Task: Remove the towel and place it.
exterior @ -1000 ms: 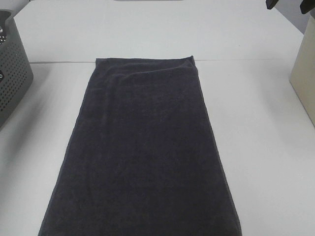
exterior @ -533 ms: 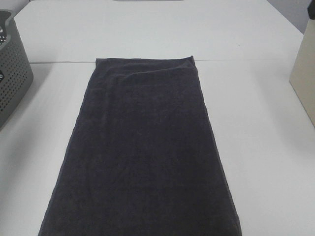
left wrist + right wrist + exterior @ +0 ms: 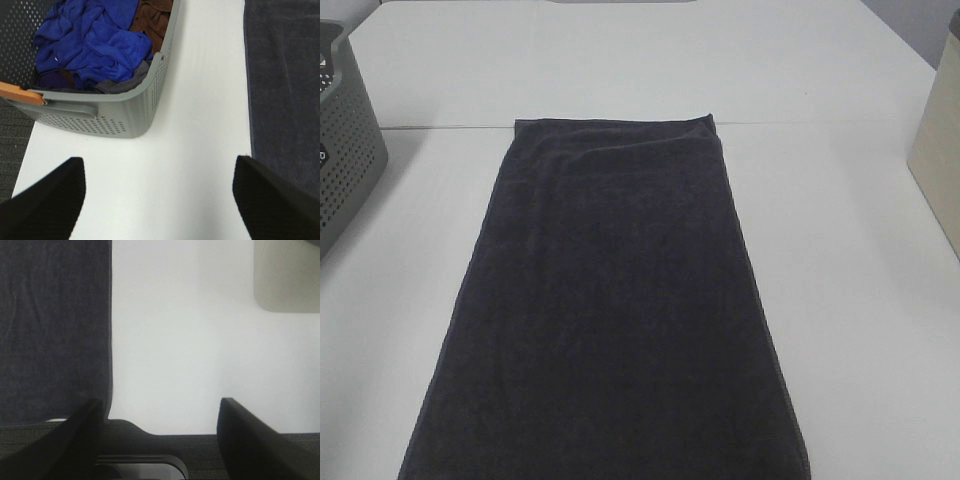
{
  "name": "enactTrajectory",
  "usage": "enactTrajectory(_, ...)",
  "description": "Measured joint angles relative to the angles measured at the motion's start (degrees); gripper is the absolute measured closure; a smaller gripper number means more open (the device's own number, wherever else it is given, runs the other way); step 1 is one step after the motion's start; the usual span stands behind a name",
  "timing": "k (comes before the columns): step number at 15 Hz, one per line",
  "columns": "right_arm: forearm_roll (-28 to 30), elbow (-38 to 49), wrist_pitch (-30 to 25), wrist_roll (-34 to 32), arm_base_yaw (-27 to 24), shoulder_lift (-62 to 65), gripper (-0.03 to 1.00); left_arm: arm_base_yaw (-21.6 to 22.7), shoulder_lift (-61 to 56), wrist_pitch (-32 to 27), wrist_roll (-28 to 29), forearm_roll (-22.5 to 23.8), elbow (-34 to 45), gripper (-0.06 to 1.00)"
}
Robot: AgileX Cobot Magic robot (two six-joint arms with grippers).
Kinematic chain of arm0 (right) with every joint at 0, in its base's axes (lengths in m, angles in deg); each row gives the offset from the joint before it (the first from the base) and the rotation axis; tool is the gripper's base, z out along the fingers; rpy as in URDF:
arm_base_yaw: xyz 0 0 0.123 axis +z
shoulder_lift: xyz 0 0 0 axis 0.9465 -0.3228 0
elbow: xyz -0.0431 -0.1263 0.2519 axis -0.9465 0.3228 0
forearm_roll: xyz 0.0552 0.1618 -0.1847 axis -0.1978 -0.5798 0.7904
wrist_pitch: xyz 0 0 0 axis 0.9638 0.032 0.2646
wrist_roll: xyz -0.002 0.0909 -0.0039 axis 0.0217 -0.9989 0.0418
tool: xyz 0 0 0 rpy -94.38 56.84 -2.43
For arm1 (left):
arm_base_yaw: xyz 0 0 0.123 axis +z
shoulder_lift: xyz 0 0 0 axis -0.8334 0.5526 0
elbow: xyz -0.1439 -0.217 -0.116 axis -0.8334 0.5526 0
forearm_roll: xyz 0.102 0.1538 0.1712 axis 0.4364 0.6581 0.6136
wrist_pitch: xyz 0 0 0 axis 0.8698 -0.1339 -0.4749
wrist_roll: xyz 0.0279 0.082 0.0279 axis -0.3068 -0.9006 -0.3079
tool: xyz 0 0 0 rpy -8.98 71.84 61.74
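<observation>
A dark grey towel (image 3: pixel 610 300) lies flat and lengthwise on the white table (image 3: pixel 840 300), reaching its near edge. It also shows in the left wrist view (image 3: pixel 285 85) and the right wrist view (image 3: pixel 52 325). Neither gripper shows in the exterior view. My left gripper (image 3: pixel 157 210) is open and empty above bare table, between the towel's edge and a grey basket (image 3: pixel 125 115). My right gripper (image 3: pixel 160 440) is open and empty over the table's edge, beside the towel's other side.
The perforated grey basket (image 3: pixel 345 150) at the far left holds crumpled blue cloth (image 3: pixel 95 45) and brown cloth (image 3: pixel 155 17). A beige box (image 3: pixel 940 150) stands at the right edge; it also shows in the right wrist view (image 3: pixel 285 275). A seam crosses the table at the towel's far end.
A dark part at the top right edge of the exterior view has left the picture. The towel has not moved.
</observation>
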Motion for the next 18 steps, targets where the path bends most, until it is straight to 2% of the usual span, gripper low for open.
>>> enactTrajectory(3, 1.95, 8.54, 0.06, 0.0, 0.0, 12.38, 0.33, 0.0, -7.51, -1.32, 0.11, 0.29, 5.04, 0.18)
enactTrajectory(7, 2.92, 14.95, 2.29, 2.92, 0.0, 24.18, 0.33, 0.0, -19.42, -1.32, -0.06, 0.29, 15.24, 0.18)
enactTrajectory(9, 2.92, 17.36, 3.32, 3.44, 0.0, 28.42, 0.33, 0.0, -24.69, -2.23, -0.06, 0.29, 17.93, 0.18)
enactTrajectory(14, 2.92, 21.31, 6.42, 4.81, 0.0, 37.47, 0.33, 0.0, -39.13, -8.65, -0.11, 0.34, 18.96, 0.18)
enactTrajectory(18, 2.92, 21.89, 6.93, 6.3, 0.0, 37.59, 0.33, 0.0, -39.48, -8.08, -1.32, -2.46, 20.8, 0.18)
